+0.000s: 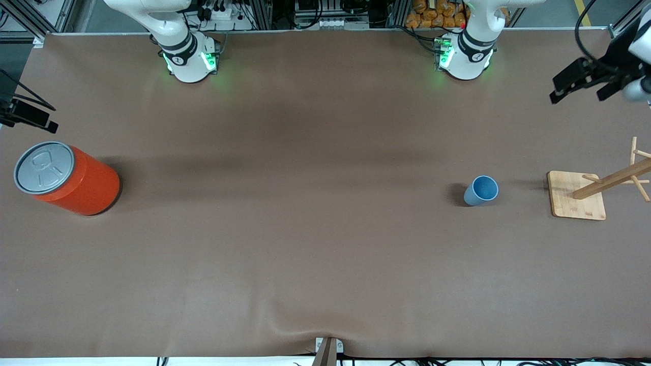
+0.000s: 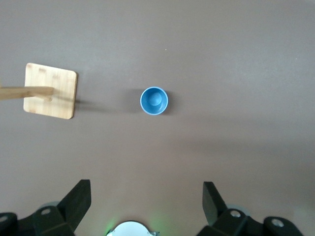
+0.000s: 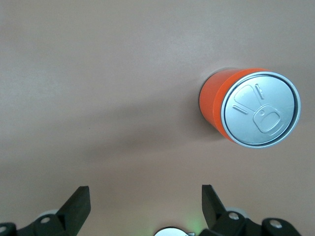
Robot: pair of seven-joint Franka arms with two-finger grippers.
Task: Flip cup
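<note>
While both my arms hang high over the table [image 1: 315, 152], neither holds anything. My right gripper [image 3: 142, 204] is up over the right arm's end, well apart from the cup, its fingers spread wide on air. Under it stands an orange can [image 1: 68, 178] with a silver lid, at the same distance from the front camera as the cup but a long way off it.

The cup [image 1: 480, 190] is blue and stands on its base toward the left arm's end, mouth up. Whether it has already been turned this way or is due to be turned mouth down, I cannot tell from how it stands.

It looks like light, stiff plastic, smooth and a little tapered, so it may slip or tip if nudged. I judge the wall near the rim the best hold, one finger inside and one outside, or else across the body.

A wooden rack [image 1: 577, 195] stands near the cup, closer to the table's end. My left gripper [image 2: 145, 204] is over that end, fingers wide apart and empty.
</note>
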